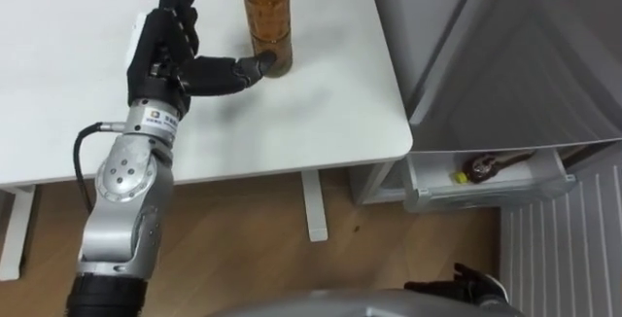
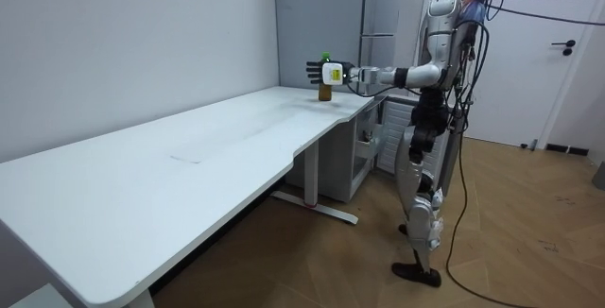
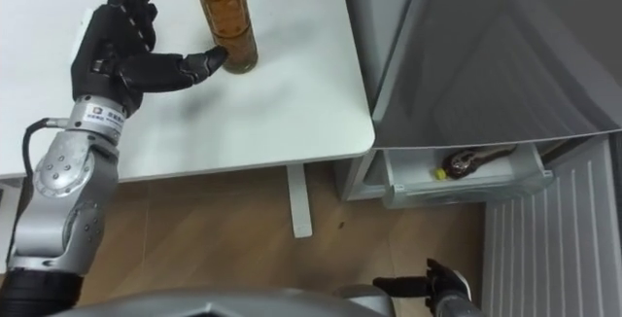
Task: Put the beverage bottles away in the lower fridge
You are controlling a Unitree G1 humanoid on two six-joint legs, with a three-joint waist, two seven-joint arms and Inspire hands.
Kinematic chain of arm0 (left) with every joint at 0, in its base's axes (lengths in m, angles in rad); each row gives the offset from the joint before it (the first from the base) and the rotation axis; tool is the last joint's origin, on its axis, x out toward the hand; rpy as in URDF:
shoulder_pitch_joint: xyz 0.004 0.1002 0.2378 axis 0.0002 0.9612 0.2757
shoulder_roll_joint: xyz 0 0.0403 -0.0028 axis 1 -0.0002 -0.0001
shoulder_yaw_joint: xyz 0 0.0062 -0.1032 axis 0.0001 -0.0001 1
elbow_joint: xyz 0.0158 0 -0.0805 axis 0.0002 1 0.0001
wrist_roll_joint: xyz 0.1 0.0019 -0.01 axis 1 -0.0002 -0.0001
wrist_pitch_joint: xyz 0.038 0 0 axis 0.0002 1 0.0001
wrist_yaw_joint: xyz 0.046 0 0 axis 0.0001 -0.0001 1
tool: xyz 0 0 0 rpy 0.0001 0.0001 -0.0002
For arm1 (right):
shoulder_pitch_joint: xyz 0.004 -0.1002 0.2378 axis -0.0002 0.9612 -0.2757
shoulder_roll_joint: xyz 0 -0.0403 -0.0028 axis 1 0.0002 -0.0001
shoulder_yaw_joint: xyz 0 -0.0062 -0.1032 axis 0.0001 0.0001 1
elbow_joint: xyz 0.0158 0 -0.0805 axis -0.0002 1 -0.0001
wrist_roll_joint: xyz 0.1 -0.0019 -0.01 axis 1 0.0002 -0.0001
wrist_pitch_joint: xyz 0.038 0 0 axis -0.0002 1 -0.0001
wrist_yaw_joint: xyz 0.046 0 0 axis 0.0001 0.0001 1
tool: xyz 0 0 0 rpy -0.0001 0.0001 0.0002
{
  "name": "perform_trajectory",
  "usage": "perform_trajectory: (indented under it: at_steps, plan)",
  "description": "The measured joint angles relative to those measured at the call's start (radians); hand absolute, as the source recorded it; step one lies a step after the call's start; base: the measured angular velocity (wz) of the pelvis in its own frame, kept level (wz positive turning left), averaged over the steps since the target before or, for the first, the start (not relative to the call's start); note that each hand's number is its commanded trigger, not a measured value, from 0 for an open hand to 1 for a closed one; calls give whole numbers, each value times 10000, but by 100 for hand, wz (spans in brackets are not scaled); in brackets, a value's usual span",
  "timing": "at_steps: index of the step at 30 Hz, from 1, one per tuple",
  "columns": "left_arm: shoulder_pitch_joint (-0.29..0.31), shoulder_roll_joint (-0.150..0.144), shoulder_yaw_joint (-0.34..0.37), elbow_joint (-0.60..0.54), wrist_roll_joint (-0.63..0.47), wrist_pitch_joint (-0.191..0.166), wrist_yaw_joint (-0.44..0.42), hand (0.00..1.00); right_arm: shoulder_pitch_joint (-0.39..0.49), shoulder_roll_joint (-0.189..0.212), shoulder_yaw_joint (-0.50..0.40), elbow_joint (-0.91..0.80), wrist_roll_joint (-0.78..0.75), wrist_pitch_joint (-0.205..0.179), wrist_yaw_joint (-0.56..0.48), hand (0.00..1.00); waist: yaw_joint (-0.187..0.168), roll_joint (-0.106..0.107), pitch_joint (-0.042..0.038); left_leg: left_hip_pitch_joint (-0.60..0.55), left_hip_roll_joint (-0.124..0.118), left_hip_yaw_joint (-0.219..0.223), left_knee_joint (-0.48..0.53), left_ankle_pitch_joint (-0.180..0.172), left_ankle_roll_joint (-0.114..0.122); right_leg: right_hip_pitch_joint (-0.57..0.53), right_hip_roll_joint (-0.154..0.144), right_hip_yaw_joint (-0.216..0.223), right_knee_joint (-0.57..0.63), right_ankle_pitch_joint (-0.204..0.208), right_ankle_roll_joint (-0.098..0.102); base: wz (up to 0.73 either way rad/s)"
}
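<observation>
Left eye view shows the left hand [image 1: 165,50] with fingers straight, thumb touching the brown drink bottle [image 1: 267,20], which stands upright on the white table [image 1: 321,113]. Right hand [image 1: 466,283] hangs low, fingers relaxed.

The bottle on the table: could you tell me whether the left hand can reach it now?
Probably yes: the left hand is open beside the bottle, thumb at its base, nothing between them.

You have the clear plastic bottle of amber tea [image 1: 267,20] standing on the white tabletop [image 1: 321,113], near its right edge. Your black left hand [image 1: 165,50] is just left of it, thumb touching its base. Right of the tabletop stands the grey fridge [image 1: 505,54], and a dark bottle [image 1: 484,167] lies in its low white plastic tray [image 1: 486,196].
</observation>
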Motion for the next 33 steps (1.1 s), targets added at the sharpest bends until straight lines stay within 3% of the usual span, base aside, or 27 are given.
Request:
perform_trajectory:
  at_steps: [11,18,21,27,33]
  plan:
    - [-336,-8,18,410,-389,219,-43,0,274,-2,10,-383,365,201,-95,0,-23,92,-56,24,12,212,64,1,2,-53,-20,34,145,42,21,0]
    - [-1856,-17,105,1675,-639,218,0,0,326,-2,8,-449,375,207,-256,0,-81,188,-70,69,16,399,69,1,2,-37,-11,248,176,48,29,-5]
    - [-2152,-7,140,2177,-1017,219,10,0,330,-6,-12,-458,360,212,-205,0,-117,200,-65,103,17,438,58,2,2,-26,-7,270,175,48,30,-6]
    - [-2211,12,382,2678,-1710,252,43,0,337,-67,-123,-577,332,218,52,0,-310,300,-2,225,24,646,43,1,2,-22,0,414,172,49,30,-7]
    - [-2211,12,465,2749,-1987,252,34,0,332,-72,-140,-605,333,217,104,0,-359,324,8,255,27,784,44,1,2,-55,9,554,177,50,32,-8]
